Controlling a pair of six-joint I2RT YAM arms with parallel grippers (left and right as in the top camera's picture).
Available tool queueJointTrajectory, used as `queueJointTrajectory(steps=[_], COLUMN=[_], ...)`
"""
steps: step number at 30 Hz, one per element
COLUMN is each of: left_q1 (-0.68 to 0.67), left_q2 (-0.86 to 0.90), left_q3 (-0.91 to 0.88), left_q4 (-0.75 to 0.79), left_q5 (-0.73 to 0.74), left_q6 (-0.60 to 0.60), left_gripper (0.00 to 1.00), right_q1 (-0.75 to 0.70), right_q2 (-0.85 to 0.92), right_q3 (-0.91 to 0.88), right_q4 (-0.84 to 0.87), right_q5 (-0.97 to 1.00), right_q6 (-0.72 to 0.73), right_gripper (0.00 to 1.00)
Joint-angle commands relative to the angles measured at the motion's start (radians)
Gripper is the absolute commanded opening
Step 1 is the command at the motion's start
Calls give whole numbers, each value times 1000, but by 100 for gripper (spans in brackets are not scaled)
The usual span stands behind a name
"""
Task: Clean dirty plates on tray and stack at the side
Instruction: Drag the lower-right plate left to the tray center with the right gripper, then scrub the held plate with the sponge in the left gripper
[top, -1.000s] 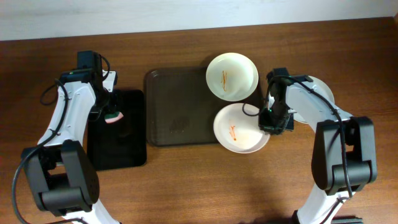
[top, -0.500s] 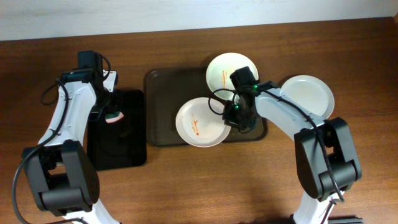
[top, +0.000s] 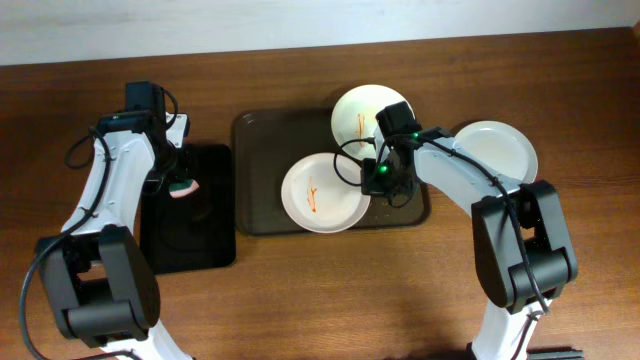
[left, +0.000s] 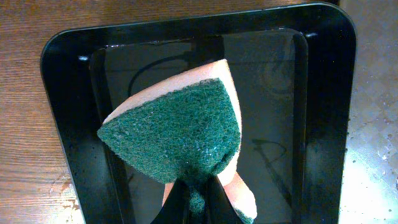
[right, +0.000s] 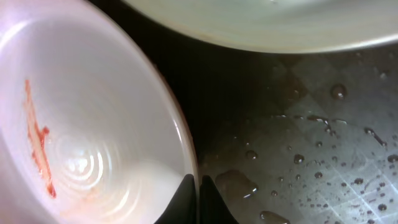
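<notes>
A white plate with an orange streak (top: 322, 195) lies on the dark tray (top: 265, 170), its near edge over the tray's front rim. My right gripper (top: 372, 180) is shut on this plate's right rim; the wrist view shows the plate (right: 81, 118), the jaws (right: 196, 186) and the wet tray (right: 311, 143). A second streaked plate (top: 360, 112) sits at the tray's back right corner and also shows in the wrist view (right: 273, 25). A third, clean plate (top: 498, 152) lies on the table to the right. My left gripper (top: 180, 186) is shut on a green-and-pink sponge (left: 180, 130).
A smaller glossy black tray (top: 190, 225) lies left of the dark tray, under the sponge; it fills the left wrist view (left: 323, 93). Water drops (right: 348, 180) dot the dark tray's surface. Brown wooden table (top: 330, 300) lies all round.
My right gripper has dragged the streaked plate leftward from the tray's right edge onto its middle. In the last half second it shifted only slightly. The left arm has not moved.
</notes>
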Motion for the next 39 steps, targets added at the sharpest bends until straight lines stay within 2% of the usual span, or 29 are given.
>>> queueJointTrajectory(steps=[1, 4, 8, 10, 12, 15, 18, 22, 24, 26, 27, 29, 31, 35, 39], left_q1=[-3, -4, -23, -173, -284, -443, -513, -547, -546, -526, -514, -520, -534, -547, -548], left_q2=[-21, -21, -26, -27, -24, 39, 148, 263, 299, 300, 300, 302, 318, 333, 333], left_q3=[11, 11, 18, 48, 48, 48, 48, 48, 48, 63, 82, 104, 104, 110, 192], left_q4=[2, 1, -10, 33, 118, 261, 266, 266, 263, 207, 147, 89, 52, 47, -4], left_q5=[-4, -3, 48, 94, 158, 225, 319, 338, 336, 295, 224, 22, -131, -413, -515], left_q6=[17, 26, 42, 68, 22, -118, -209, -376, -394, -441, -435, -276, -212, -193, -194], left_gripper=[0, 0, 0, 0, 0, 0, 0, 0, 0, 0, 0, 0, 0, 0, 0], right_q1=[6, 6, 6, 6, 6, 6, 6, 6, 6, 6, 6, 6, 6, 6, 5], right_q2=[14, 14, 14, 14, 14, 14, 14, 14, 14, 14, 14, 14, 14, 14, 14], right_q3=[16, 15, 15, 15, 15, 15, 15, 15, 15, 15, 15, 15, 15, 15, 15], right_q4=[1, 28, 32, 35, 35, 35, 35, 35, 35, 23, 20, 20, 17, 0, -37], right_q5=[63, 73, 72, 72, 72, 72, 72, 71, 68, 68, 68, 68, 68, 71, 121], right_q6=[226, 114, 61, 36, 37, 40, 40, 40, 41, 41, 41, 49, 68, 67, 98], right_gripper=[4, 4, 4, 4, 4, 4, 4, 4, 4, 4, 4, 4, 4, 4, 4])
